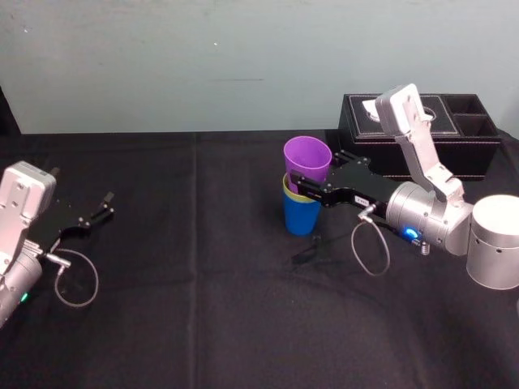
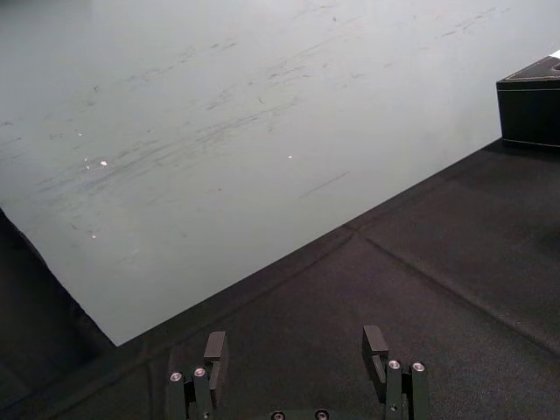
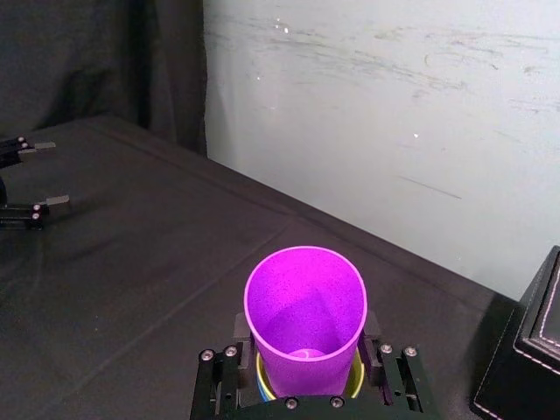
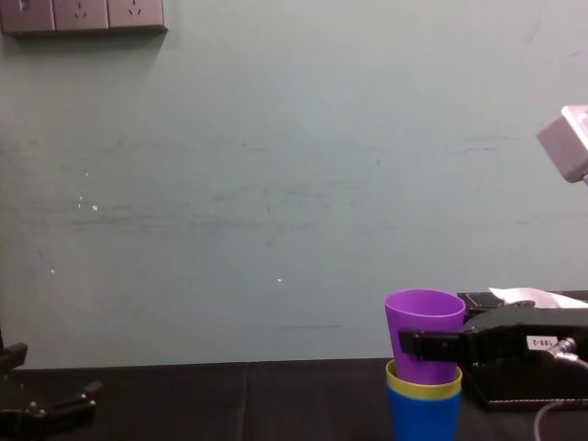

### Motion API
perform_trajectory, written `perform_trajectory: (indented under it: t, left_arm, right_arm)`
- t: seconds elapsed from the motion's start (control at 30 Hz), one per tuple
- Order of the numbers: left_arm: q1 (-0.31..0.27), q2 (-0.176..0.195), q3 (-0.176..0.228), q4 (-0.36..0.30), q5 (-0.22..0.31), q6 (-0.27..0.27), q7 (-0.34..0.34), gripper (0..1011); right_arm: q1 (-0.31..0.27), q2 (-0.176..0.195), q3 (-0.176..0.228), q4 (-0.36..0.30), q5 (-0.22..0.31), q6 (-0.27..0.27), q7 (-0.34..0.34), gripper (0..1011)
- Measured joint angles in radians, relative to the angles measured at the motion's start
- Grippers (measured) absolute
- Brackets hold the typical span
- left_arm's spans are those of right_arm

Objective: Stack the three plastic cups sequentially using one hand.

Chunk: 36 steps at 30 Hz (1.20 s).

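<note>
Black cloth table [image 1: 203,324] spans the lower two thirds of the head view. Black leather-look tissue box [image 1: 422,134] sits upper right, close to the cups.

Right gripper [image 1: 296,188], black with slim fingers and a grey wrist housing, reaches in from the right edge to frame centre. One finger lies along each side of the purple tapered plastic cup [image 1: 307,158] and both look pressed to its wall, so I judge it clamped on that cup. Left gripper [image 1: 105,205] is parked at the left edge, fingers spread, nothing between them.

The stack stands at centre frame, just left of the right gripper:
- bright blue plastic cup [image 1: 302,217] at the bottom, on the cloth
- yellow-green plastic cup [image 4: 423,381] nested inside, showing a rim band
- purple tapered plastic cup held partway into the yellow-green cup, not yet seated, most of its wall standing proud

The top cup is not yet fully nested; what remains is lowering it, release and retreat.

Risks, as judged:
- The fingers sit low, just above the yellow-green rim. A pull-back before they spread fully could drag the light stack over.
- A pad that sticks could lift the purple tapered plastic cup out again.
- The purple tapered plastic cup seems to lean slightly in the head view. If it is seated crooked, it may rock on release.
</note>
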Motion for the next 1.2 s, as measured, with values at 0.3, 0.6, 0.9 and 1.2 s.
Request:
perform_trajectory:
  t: [0.3,0.6,0.9,1.2]
  left_arm:
    - [0.000,0.000,0.000,0.000,0.000,0.000,0.000,1010]
    - [0.000,0.000,0.000,0.000,0.000,0.000,0.000,1010]
    - [0.000,0.000,0.000,0.000,0.000,0.000,0.000,1010]
    - [0.000,0.000,0.000,0.000,0.000,0.000,0.000,1010]
  right_arm:
    - [0.002,-0.003,-0.005,0.015,-0.002,-0.003,0.007,720]
    - [0.002,-0.002,-0.005,0.014,-0.001,-0.003,0.007,776]
    - [0.001,-0.002,-0.004,0.013,-0.001,-0.003,0.006,997]
    - [0.001,-0.002,-0.004,0.012,-0.001,-0.002,0.006,1003]
